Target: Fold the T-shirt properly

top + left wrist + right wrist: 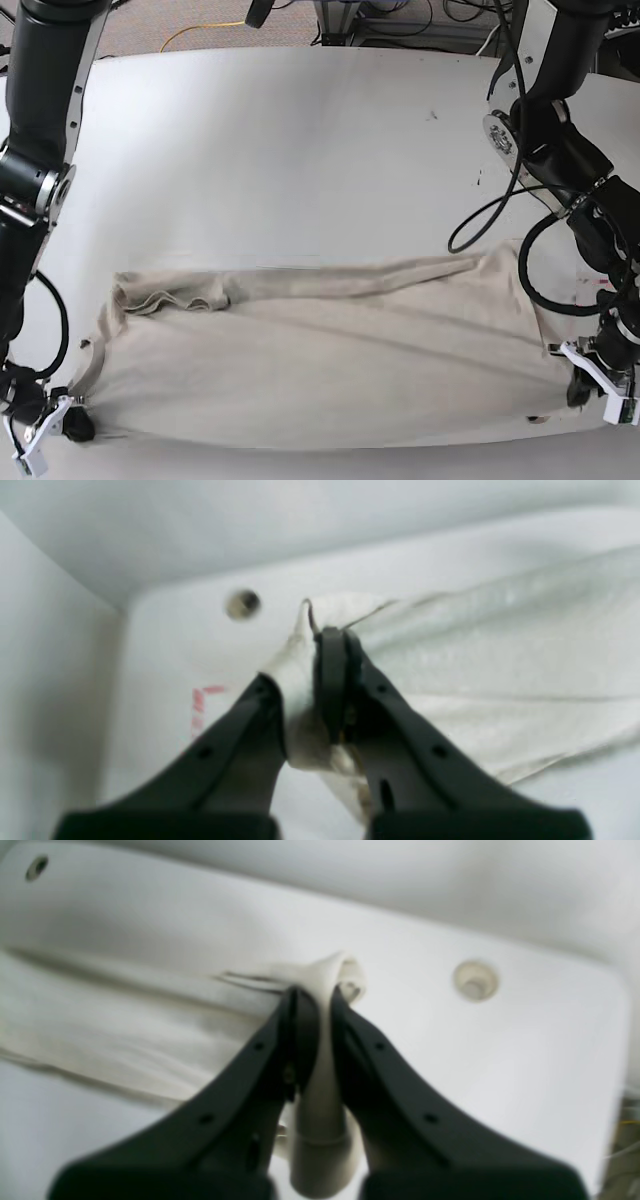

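The pale beige T-shirt [320, 370] is held up, stretched sideways above the near part of the white table [300, 150], with a bunched fold along its far edge. At the shirt's near right corner, my left gripper [585, 392] is shut on the cloth. In the left wrist view the left gripper [300, 660] pinches a gathered edge of the T-shirt [475, 655], which trails off to the right. My right gripper [70, 427] is shut on the near left corner. In the right wrist view the right gripper [320, 1000] clamps a fold of the T-shirt [100, 1015].
A round hole [242, 603] in the table lies just beyond the left gripper, with red marking [200, 705] beside it. Another hole [475, 980] sits right of the right gripper. A black cable loop [480, 225] hangs from the left arm. Cables lie on the floor beyond the table's far edge.
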You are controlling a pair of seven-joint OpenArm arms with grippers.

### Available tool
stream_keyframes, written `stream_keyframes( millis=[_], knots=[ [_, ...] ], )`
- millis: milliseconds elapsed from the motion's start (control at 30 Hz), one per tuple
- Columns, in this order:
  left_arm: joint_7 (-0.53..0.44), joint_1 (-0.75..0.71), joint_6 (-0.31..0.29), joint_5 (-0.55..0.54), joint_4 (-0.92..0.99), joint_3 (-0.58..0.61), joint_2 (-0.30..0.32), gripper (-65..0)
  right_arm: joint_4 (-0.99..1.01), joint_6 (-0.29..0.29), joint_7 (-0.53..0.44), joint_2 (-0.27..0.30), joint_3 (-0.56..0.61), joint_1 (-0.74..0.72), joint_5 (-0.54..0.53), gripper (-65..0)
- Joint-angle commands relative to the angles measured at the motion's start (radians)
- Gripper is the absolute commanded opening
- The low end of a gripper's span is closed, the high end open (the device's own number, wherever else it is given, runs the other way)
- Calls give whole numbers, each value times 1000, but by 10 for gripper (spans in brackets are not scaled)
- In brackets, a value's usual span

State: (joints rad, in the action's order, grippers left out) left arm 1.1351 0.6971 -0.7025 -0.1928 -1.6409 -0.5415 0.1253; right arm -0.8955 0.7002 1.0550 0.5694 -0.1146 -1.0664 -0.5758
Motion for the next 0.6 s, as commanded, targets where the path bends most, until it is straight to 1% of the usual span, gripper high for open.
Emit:
stream_keyframes(
  millis=[0,67,133,233,300,367,467,567],
  knots=[
    [36,94,4,5,-84,-1,21,-650,-23,-2,3,45,37,-117,-13,-648],
    [69,160,4,5,-115,-1,23,-650,-23,-2,18,61,60,-182,-14,-648],
    [75,217,4,5,-129,1,24,-650,-23,-2,26,64,72,-232,-16,-648],
    [76,292,4,5,-134,2,29,-650,-24,-2,70,82,69,-239,-16,-648],
    [76,324,4,5,-130,10,46,-650,-24,-2,100,88,69,-239,-16,-648],
    [76,338,4,5,-127,41,52,-650,-27,-2,117,91,69,-239,-22,-648],
    [76,330,4,2,-135,74,49,-650,-72,-2,126,126,69,-239,-66,-648],
    [76,264,4,0,-152,76,47,-650,-141,-2,155,157,68,-239,-145,-648]
  ],
)
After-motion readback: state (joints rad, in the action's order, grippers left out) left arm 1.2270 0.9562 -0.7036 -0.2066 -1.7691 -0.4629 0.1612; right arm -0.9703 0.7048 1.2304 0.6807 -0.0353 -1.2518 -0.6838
